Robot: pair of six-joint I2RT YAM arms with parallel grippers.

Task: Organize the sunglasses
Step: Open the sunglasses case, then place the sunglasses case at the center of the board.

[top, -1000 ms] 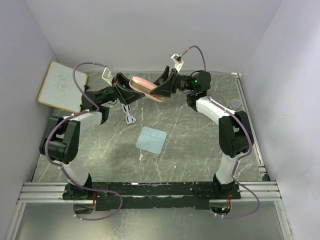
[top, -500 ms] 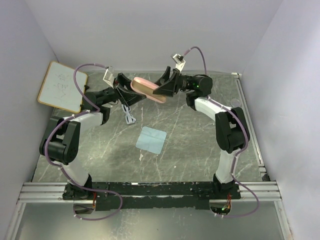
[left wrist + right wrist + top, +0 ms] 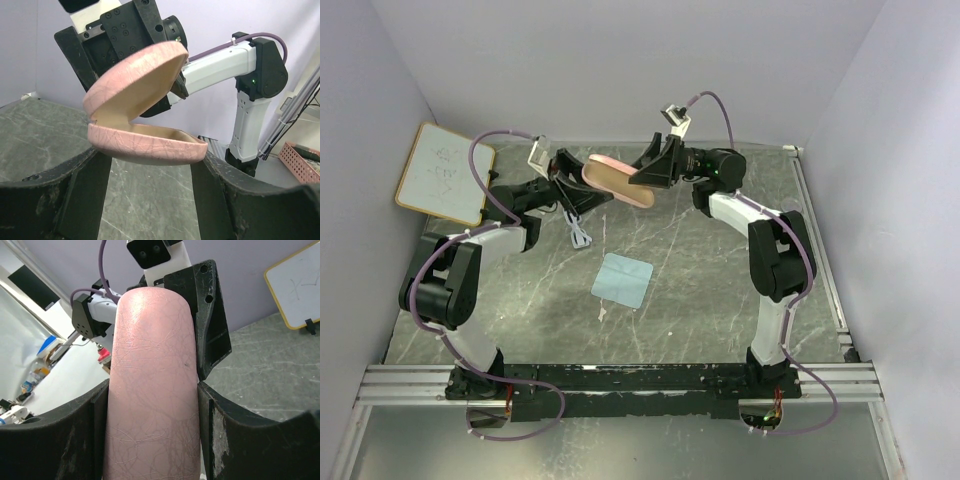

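Observation:
The pink case [image 3: 617,180] is held in the air at the back of the table, between both grippers. My left gripper [image 3: 582,180] is shut on its lower half [image 3: 145,142]. My right gripper [image 3: 645,180] is shut on the lid [image 3: 150,390]. In the left wrist view the lid [image 3: 135,82] stands partly open, and the cream inside looks empty. The sunglasses [image 3: 578,232], thin and pale, lie on the table below the left gripper, apart from both grippers. They do not show in either wrist view.
A pale blue square cloth [image 3: 622,279] lies mid-table. A small whiteboard [image 3: 445,172] leans at the back left. A metal rail [image 3: 815,240] runs along the table's right edge.
The right gripper has turned slightly. The case stays held between both grippers, and the sunglasses and cloth have not moved.

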